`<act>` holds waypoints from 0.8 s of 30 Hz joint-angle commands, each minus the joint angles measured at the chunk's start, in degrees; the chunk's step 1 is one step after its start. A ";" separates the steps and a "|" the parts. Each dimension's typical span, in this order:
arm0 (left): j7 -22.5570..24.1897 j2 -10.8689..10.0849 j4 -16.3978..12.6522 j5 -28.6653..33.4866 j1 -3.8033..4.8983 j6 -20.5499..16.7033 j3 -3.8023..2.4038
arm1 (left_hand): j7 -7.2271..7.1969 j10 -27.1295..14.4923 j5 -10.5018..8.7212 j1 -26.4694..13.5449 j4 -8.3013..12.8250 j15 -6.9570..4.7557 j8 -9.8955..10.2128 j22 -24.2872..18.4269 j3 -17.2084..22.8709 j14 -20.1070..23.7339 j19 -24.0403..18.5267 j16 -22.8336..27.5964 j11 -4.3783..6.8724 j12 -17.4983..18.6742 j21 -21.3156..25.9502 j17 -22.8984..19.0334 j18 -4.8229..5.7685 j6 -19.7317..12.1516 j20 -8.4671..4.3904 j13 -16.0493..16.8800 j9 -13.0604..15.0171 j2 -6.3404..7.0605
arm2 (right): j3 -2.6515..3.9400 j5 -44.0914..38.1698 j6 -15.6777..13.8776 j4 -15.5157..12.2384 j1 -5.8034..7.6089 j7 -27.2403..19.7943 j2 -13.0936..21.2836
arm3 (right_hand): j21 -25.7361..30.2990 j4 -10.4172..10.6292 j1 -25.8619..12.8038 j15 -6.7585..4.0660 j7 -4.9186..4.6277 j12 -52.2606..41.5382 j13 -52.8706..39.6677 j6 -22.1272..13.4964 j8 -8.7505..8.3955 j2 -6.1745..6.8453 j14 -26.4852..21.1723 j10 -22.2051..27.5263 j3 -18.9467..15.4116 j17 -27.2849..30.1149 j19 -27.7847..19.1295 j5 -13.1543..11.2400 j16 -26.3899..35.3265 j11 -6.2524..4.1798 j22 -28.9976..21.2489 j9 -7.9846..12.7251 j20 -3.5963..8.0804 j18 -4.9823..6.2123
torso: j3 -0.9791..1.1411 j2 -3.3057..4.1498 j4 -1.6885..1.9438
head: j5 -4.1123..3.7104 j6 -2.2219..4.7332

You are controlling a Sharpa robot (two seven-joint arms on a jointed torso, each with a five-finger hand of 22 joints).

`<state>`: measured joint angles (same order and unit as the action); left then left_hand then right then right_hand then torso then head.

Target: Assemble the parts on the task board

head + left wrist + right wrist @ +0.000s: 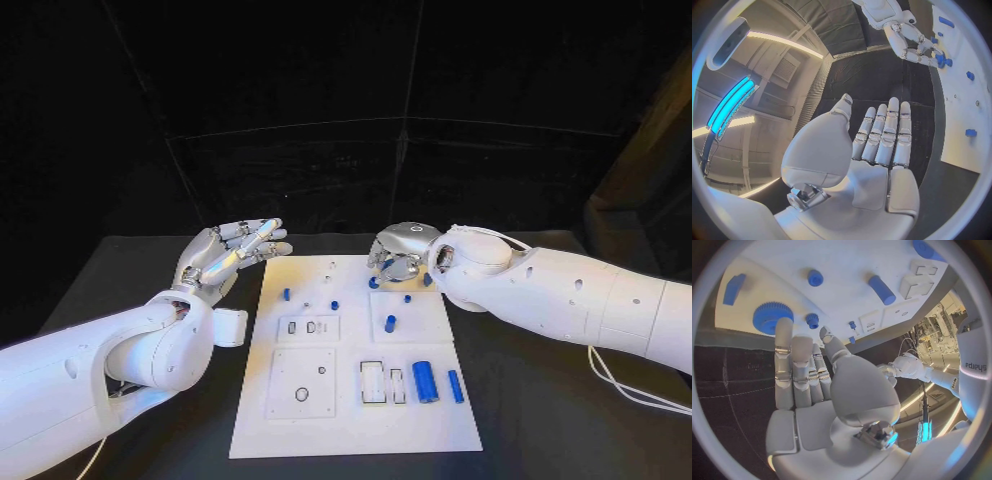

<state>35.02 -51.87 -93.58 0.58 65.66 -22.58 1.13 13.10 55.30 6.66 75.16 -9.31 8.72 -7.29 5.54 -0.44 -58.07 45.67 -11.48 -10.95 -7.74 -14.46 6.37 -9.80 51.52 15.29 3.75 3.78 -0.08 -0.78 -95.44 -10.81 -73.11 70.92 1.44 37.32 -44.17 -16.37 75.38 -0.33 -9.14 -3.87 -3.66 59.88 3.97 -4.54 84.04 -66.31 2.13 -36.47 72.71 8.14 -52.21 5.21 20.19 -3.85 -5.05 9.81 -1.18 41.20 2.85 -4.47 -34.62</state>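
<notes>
The white task board (353, 420) lies lengthwise in the middle of the table. My right hand (401, 255) hangs over its far end, fingers bent and slanting down, holding nothing. Just beyond its fingertips (784, 327) sit a blue gear (772, 316) and a small blue peg (812, 320). A blue block (734, 288) lies further off. My left hand (231, 255) is raised beside the board's far left corner, fingers spread and empty, palm (873, 185) bare. A short blue cylinder (389, 322) lies mid-board; a thick cylinder (424, 381) and a thin pin (456, 386) lie nearer.
Small blue pegs (286, 294) stand along the board's left side. White inset plates (303, 383) with slots and holes occupy the near half. Black table (562, 430) extends on both sides of the board.
</notes>
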 commanded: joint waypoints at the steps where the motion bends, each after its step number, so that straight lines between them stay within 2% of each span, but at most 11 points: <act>1: -0.14 -0.09 -0.28 -0.61 0.07 1.14 -0.05 | 0.83 0.21 -0.16 0.10 0.41 0.02 0.43 -0.13 -0.02 -0.20 0.42 0.47 -0.09 0.44 0.46 -0.08 -0.77 0.37 0.06 -0.08 -0.10 -0.41 | 0.05 -3.62 2.11 -0.14 0.23 2.24 -0.24 | -1.37 -0.01 -0.61 0.07 -0.13 0.23 -0.05 -0.35 -0.24 0.07 1.27 0.37 0.62 -2.86 -0.73 -0.25 -2.79 -0.05 0.85 0.06 0.05 0.58 | -0.06 0.54 0.09 | -0.12 -0.01; 4: -0.27 -0.14 -0.30 -0.61 0.08 1.18 -0.05 | 0.86 0.17 -0.16 0.07 0.46 0.04 0.51 -0.19 -0.06 -0.17 0.43 0.56 -0.13 0.53 0.53 -0.10 -0.77 0.34 0.08 -0.08 -0.11 -0.44 | 0.06 -3.75 2.57 0.02 0.26 2.31 -0.50 | -3.50 0.01 -0.87 0.12 -0.09 0.21 -0.06 -0.40 -0.24 0.07 1.50 0.26 1.44 -7.78 -1.05 -0.26 -7.25 -0.03 2.41 0.05 -0.05 0.60 | -0.02 0.62 0.12 | -0.14 -0.02; 9: -0.52 -0.13 -0.27 -0.61 0.08 1.28 -0.05 | 0.89 0.15 -0.16 0.05 0.48 0.06 0.56 -0.22 -0.09 -0.16 0.44 0.62 -0.15 0.58 0.58 -0.11 -0.76 0.33 0.09 -0.08 -0.11 -0.46 | 0.05 -3.83 3.75 0.59 0.28 2.20 -1.18 | -9.33 -0.01 -1.07 0.05 -0.05 0.17 -0.06 -0.35 -0.24 -0.06 1.95 -0.41 2.74 -13.65 0.23 -0.25 -12.55 -0.14 9.43 0.05 -0.23 -0.27 | 0.00 0.66 0.23 | -0.17 -0.14; 14: -0.70 -0.13 -0.21 -0.61 0.08 1.34 -0.05 | 0.90 0.14 -0.16 0.03 0.50 0.07 0.58 -0.24 -0.10 -0.16 0.45 0.65 -0.16 0.61 0.60 -0.11 -0.76 0.33 0.09 -0.08 -0.11 -0.47 | 0.05 -3.79 4.75 1.18 0.28 1.99 -1.83 | -11.82 -0.01 -1.24 0.08 -0.03 0.23 -0.02 -0.23 -0.22 -0.13 1.84 -0.60 3.86 -15.74 0.34 -0.11 -14.66 -0.17 12.19 0.05 -0.30 -0.55 | 0.10 0.74 0.16 | -0.07 -0.16; 19: -0.85 -0.19 -0.12 -0.61 0.09 1.77 -0.05 | 1.00 0.05 -0.16 -0.01 0.59 0.12 0.74 -0.35 -0.15 -0.11 0.50 0.83 -0.24 0.78 0.74 -0.14 -0.76 0.27 0.13 -0.09 -0.11 -0.59 | 0.05 -3.68 6.20 1.93 0.29 2.00 -2.37 | -14.89 -0.03 -1.25 0.16 -0.03 0.23 -0.01 -0.01 -0.21 -0.43 1.84 -0.90 5.63 -17.78 0.73 -0.56 -16.78 -0.17 15.91 0.04 -0.47 -1.02 | 0.09 0.83 0.22 | -0.22 -0.36; 24: -0.97 -0.20 0.03 -0.61 0.10 2.12 -0.05 | 1.05 -0.02 -0.16 -0.02 0.65 0.16 0.83 -0.42 -0.15 -0.07 0.51 0.95 -0.29 0.89 0.83 -0.17 -0.75 0.23 0.15 -0.09 -0.11 -0.67 | 0.05 -3.65 7.15 2.43 0.29 2.14 -2.64 | -16.05 -0.04 -1.26 0.17 -0.02 0.23 -0.01 0.18 -0.19 -0.49 1.71 -1.10 6.92 -18.32 0.65 -0.83 -17.56 -0.17 17.11 0.03 -0.56 -1.12 | 0.08 0.86 0.28 | -0.24 -0.47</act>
<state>34.05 -52.04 -93.55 0.44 65.68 -21.71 1.13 13.09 55.29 6.66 75.16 -9.15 8.72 -6.83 5.17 -0.60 -58.06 45.87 -10.82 -10.96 -7.20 -13.98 6.25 -9.77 51.51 15.49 3.71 3.74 -0.07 -0.78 -98.61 -5.66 -70.74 71.06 3.30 34.76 -59.87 -16.43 74.33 -0.32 -9.13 -3.88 -3.65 59.88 3.98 -5.01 84.04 -66.96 8.71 -54.69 73.03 7.67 -69.50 5.02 37.12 -3.84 -5.53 9.80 -1.08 42.01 3.05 -4.66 -35.06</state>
